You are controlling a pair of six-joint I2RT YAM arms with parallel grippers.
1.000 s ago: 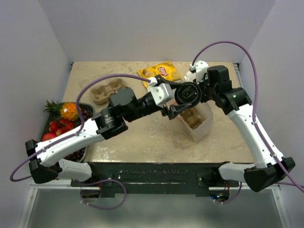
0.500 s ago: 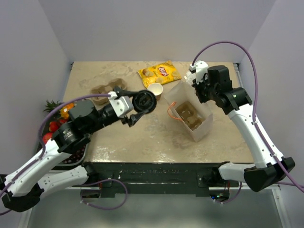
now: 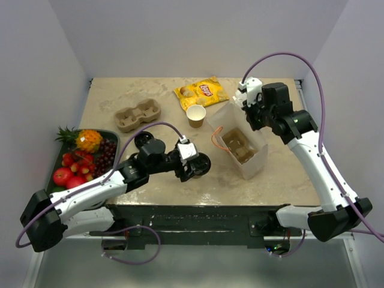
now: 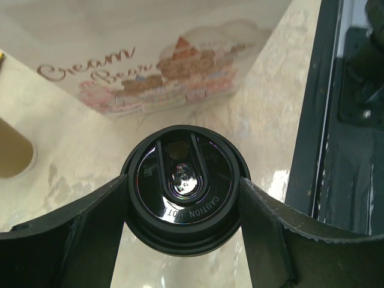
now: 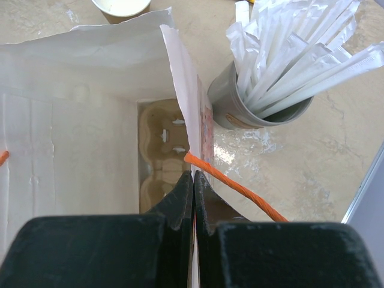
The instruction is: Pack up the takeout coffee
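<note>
The tan paper cup [image 3: 195, 115] stands open and lidless on the table, left of the white paper bag [image 3: 255, 159]. The cup's edge also shows in the left wrist view [image 4: 12, 157] and the right wrist view [image 5: 122, 6]. My left gripper [image 3: 200, 166] is shut on a paper cup with a black lid [image 3: 203, 163], low over the table near its front edge. In the left wrist view the lid [image 4: 185, 191] sits between both fingers [image 4: 96, 228]. My right gripper [image 5: 193, 183] is shut on the bag's upper wall [image 5: 180, 78].
A pulp carrier [image 5: 163, 157] sits inside the bag; another [image 3: 139, 115] lies at the back left. A grey cup of wrapped straws [image 5: 255, 102] stands right beside the bag. A yellow chips bag [image 3: 201, 92] lies behind the cup. A fruit tray [image 3: 67, 180] is at the left edge.
My left arm has swung with the lidded cup from over the bag, leftward and toward the table's front edge, and dropped lower. The right arm has held still on the bag.
</note>
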